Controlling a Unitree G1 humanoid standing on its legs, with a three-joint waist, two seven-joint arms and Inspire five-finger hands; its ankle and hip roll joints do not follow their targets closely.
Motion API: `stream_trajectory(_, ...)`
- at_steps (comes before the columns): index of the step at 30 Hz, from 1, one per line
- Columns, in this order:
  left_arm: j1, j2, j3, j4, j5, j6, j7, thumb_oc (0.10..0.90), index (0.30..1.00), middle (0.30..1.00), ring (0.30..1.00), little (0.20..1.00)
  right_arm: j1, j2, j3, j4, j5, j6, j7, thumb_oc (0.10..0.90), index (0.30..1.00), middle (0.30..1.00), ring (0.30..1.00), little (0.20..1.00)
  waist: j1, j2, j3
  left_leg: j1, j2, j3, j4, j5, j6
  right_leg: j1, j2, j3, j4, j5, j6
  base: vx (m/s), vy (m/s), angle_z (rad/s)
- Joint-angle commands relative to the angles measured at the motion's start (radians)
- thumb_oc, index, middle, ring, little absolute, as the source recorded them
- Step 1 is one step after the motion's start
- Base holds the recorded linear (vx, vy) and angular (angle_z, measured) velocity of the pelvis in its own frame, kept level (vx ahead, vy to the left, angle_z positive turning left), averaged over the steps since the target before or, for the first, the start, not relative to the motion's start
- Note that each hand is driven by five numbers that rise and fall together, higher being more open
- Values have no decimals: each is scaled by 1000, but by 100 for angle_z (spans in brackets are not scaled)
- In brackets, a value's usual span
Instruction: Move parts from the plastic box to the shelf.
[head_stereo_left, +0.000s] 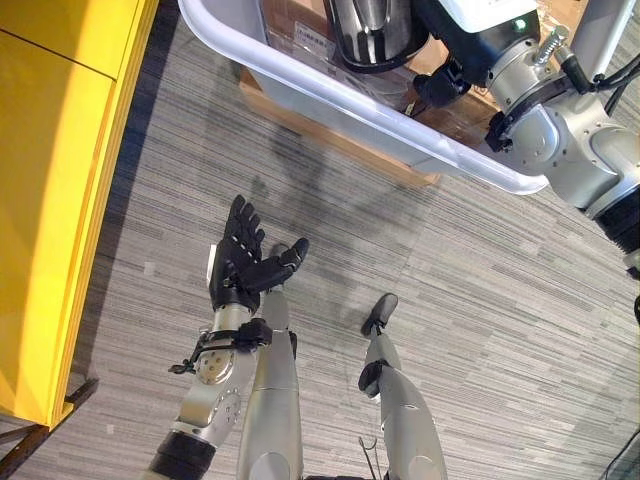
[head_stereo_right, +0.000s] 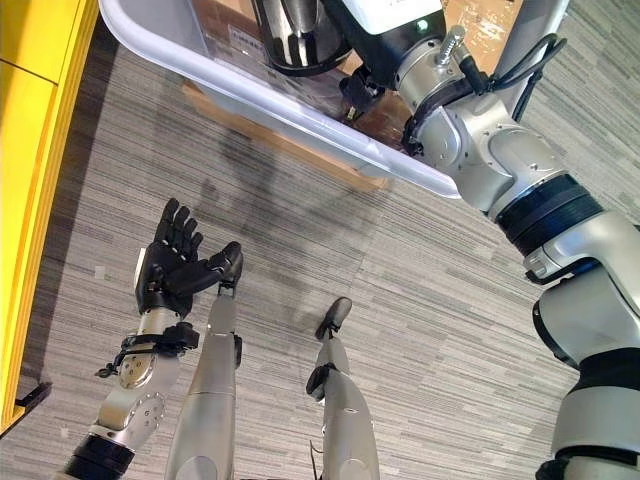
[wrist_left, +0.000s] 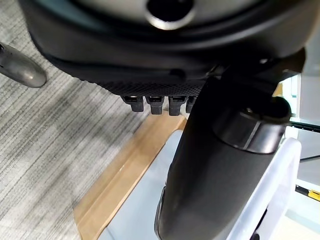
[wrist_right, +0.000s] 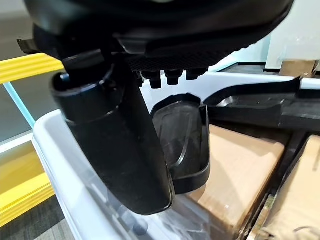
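The white-rimmed plastic box (head_stereo_left: 330, 95) stands at the top of the eye views. My right hand (head_stereo_right: 358, 90) reaches over its rim into it. In the right wrist view the hand (wrist_right: 115, 145) is open, thumb and straight fingers (wrist_right: 170, 77) just above a black tray-like part (wrist_right: 182, 145) that lies in the box. A dark glossy rounded part (head_stereo_left: 370, 30) lies further back in the box. My left hand (head_stereo_left: 245, 262) hovers open and holds nothing, palm facing right over the floor, apart from the box. The yellow shelf (head_stereo_left: 50, 200) stands at the left.
The box rests on a flat brown cardboard base (head_stereo_left: 330, 140) on grey striped carpet (head_stereo_left: 480, 300). Brown cardboard (wrist_right: 240, 165) shows under the black part, and long black parts (wrist_right: 270, 107) lie beside it. Open floor lies between the shelf and the box.
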Motion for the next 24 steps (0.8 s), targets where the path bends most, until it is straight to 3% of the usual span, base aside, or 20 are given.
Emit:
stream_trajectory(1,-1,15,21,-131,46,-90,-6,900,1000,1000,1000,1000,-154,-39,-55,-16,-5,-3,-93,900,1000,1000,1000,1000,2,-16,2,4,7,56,90,-111,10,51,-35,65,91,-75,27,0,0,0)
stream_trajectory(13,3,9,18,-139,46,-93,8,900,1000,1000,1000,1000,-150,3,-72,-10,-6,6,-111,900,1000,1000,1000,1000,1,-20,2,-35,5,47,104,-118,10,28,-30,62,93,-78,27,0,0,0)
stream_trajectory(24,-8,10,2,-152,56,-98,24,900,1000,1000,1000,1000,-135,74,-125,66,25,20,-156,900,1000,1000,1000,1000,9,-7,2,-101,-13,29,117,-120,13,-16,-31,54,99,-82,28,7,4,4)
